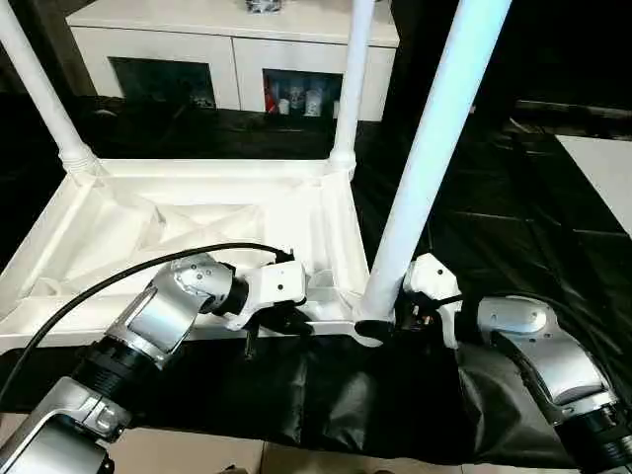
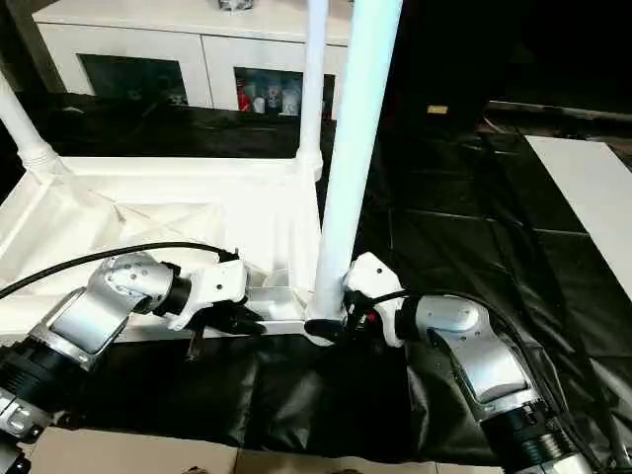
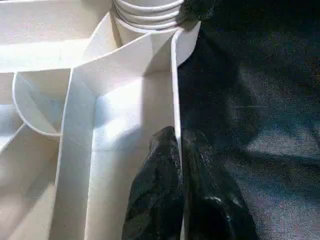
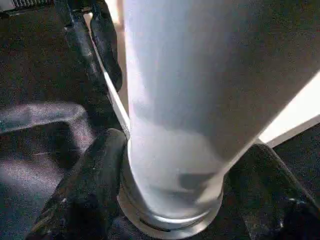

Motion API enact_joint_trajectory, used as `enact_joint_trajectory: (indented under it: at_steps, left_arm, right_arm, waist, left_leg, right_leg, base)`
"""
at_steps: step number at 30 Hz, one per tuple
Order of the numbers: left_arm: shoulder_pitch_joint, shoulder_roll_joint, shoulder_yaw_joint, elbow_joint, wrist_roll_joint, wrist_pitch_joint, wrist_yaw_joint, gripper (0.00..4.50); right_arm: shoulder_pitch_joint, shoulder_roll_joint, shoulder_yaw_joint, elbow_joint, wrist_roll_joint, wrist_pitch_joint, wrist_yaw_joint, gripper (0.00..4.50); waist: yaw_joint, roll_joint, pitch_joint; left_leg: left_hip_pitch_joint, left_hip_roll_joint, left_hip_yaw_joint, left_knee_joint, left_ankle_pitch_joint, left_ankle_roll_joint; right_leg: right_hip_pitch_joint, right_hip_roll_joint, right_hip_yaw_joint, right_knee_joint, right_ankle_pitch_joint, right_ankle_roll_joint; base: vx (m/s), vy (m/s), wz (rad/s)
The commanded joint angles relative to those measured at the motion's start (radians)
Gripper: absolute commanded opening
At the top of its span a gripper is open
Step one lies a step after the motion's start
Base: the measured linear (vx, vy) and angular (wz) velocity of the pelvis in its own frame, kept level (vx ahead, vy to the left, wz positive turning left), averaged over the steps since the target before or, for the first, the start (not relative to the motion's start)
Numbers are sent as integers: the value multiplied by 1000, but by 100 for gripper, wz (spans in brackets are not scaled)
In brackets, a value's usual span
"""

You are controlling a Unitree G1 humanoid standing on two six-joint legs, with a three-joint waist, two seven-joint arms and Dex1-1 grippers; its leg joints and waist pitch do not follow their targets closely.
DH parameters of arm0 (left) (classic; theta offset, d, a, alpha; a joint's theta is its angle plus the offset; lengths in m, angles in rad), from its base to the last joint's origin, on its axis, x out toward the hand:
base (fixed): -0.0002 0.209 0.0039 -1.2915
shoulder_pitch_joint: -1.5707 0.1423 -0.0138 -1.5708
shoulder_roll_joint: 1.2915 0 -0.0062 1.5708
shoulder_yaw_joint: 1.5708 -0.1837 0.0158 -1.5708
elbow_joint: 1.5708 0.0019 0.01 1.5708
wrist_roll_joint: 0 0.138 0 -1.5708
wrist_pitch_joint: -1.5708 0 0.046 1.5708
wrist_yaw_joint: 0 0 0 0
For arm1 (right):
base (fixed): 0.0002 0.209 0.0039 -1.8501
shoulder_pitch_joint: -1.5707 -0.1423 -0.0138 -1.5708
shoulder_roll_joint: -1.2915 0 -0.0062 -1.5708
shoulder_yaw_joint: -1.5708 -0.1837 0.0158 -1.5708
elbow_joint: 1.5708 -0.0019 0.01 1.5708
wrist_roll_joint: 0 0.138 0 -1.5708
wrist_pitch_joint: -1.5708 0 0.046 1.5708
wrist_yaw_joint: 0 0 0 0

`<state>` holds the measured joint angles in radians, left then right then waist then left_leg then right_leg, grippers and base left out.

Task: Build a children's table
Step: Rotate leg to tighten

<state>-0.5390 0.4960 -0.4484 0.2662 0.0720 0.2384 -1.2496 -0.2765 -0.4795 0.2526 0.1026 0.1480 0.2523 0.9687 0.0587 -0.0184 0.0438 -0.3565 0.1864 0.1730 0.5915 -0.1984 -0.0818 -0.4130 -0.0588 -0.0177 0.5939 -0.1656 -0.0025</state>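
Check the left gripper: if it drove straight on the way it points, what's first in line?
Most likely the near-right leg seated in its corner socket. The left gripper, fingers pinched on the tabletop's near edge wall, points along that wall toward the corner; the wall looks bare up to there, though depth is hard to judge.

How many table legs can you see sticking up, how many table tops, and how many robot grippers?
Table legs standing up: 3, far left, far right, near corner
Table top, lying upside down: 1
Robot grippers: 2, left gripper, right gripper
Total: 6
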Motion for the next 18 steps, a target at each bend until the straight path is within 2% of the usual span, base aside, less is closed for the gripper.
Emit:
enact_joint_trajectory:
  at_steps: [1,5,6,7,8,9,10,11,12,13,15,17,18]
  left_arm:
    - [16,5,-32,-11,8,2,-24,0]
    - [17,-7,-29,-4,9,15,-6,0]
    - [10,-48,-6,20,6,40,56,0]
    - [10,-48,-6,20,6,40,56,0]
    - [-4,-101,21,52,5,72,137,0]
    - [-4,-101,21,52,5,72,137,0]
    - [-8,-117,29,61,5,87,161,0]
    - [-8,-117,29,61,5,87,161,0]
    - [-24,-170,48,94,13,126,245,0]
    - [-25,-173,49,96,14,128,249,0]
    - [-59,-276,89,164,30,202,419,0]
    - [-71,-314,101,190,38,224,483,0]
    - [-93,-394,112,247,66,223,624,0]
  right_arm:
    - [-18,-3,7,13,-2,-3,9,276]
    - [-22,24,-9,48,-15,2,-47,271]
    - [-45,89,-42,111,-30,20,-168,270]
    - [-45,89,-42,111,-30,20,-168,270]
    - [-68,166,-77,170,-33,55,-290,270]
    - [-68,166,-77,170,-33,55,-290,270]
    - [-73,187,-83,182,-33,62,-320,269]
    - [-73,187,-83,182,-33,62,-320,269]
    - [-90,266,-109,222,-35,82,-439,269]
    - [-91,270,-110,224,-35,83,-446,269]
    - [-124,390,-128,301,-61,101,-637,269]
    - [-139,431,-130,336,-74,102,-702,268]
    - [-191,523,-149,439,-75,87,-829,268]
  waist:
    - [0,0,-54]
    - [-2,1,-53]
    - [-8,1,-49]
    - [-8,1,-49]
    - [-18,1,-48]
    - [-20,-1,-45]
    - [-22,-2,-48]
    - [-25,-1,-48]
    - [-28,1,-46]
    - [-31,0,-47]
    - [-33,3,-49]
    - [-31,2,-51]
    - [-35,0,-50]
  left_leg:
    - [1,34,-6,-74,-203,38]
    - [3,35,-6,-74,-212,37]
    - [2,34,-5,-77,-240,23]
    - [2,34,-5,-77,-240,23]
    - [0,29,-10,-79,-278,-1]
    - [3,27,-10,-80,-291,-6]
    - [6,28,-15,-80,-306,-13]
    - [4,29,-15,-81,-307,-13]
    - [5,29,-15,-82,-313,-11]
    - [4,27,-13,-81,-313,-12]
    - [7,27,-13,-80,-302,-20]
    - [11,25,-15,-80,-304,-25]
    - [6,25,-12,-80,-299,-23]
  right_leg:
    - [51,-62,31,-61,-224,-208]
    - [49,-61,30,-62,-228,-215]
    - [46,-62,30,-66,-276,-210]
    - [46,-62,30,-66,-276,-210]
    - [45,-62,28,-70,-370,-185]
    - [42,-61,26,-78,-407,-174]
    - [44,-64,25,-81,-440,-157]
    - [45,-63,27,-79,-437,-153]
    - [41,-60,27,-82,-431,-149]
    - [39,-60,28,-82,-430,-151]
    - [35,-62,29,-84,-425,-157]
    - [38,-60,27,-83,-422,-154]
    - [36,-58,29,-82,-385,-161]
  base:
    - [0,0,0]
    - [0,0,0]
    - [0,0,0]
    - [0,0,0]
    - [0,0,0]
    - [0,0,0]
    - [0,0,0]
    - [0,0,0]
    - [0,0,0]
    - [0,0,0]
    - [0,0,0]
    - [0,0,0]
    - [0,0,0]
